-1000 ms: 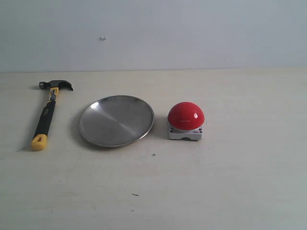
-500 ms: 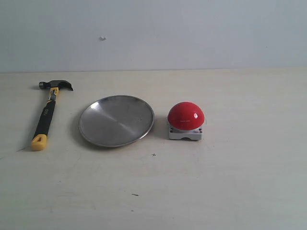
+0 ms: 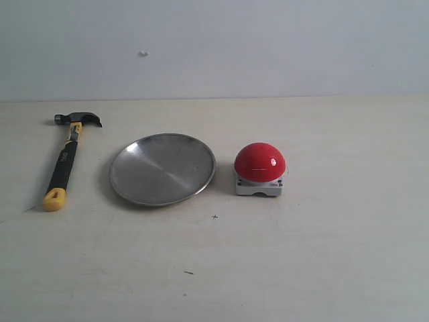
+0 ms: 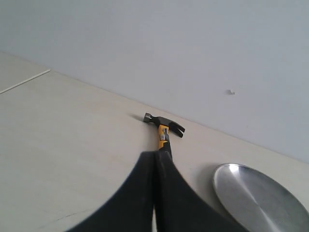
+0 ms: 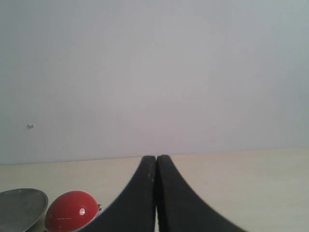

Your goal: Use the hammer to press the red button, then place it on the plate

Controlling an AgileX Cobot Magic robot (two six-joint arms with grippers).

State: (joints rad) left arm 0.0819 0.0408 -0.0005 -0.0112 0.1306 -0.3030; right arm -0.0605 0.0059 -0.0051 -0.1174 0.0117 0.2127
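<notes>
Well, hammer (image 4: 163, 131) lies ahead of left hand (image 4: 154, 154) (closed tight, w/o anything held).

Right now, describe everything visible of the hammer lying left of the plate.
The black-and-yellow claw hammer lies flat on the pale tabletop, left of the round silver metal plate and clear of it. Its dark metal head sits at the far end, claw toward the plate; a yellow neck joins it to a black grip ending in a yellow cap. Only the tabletop touches it.
</notes>
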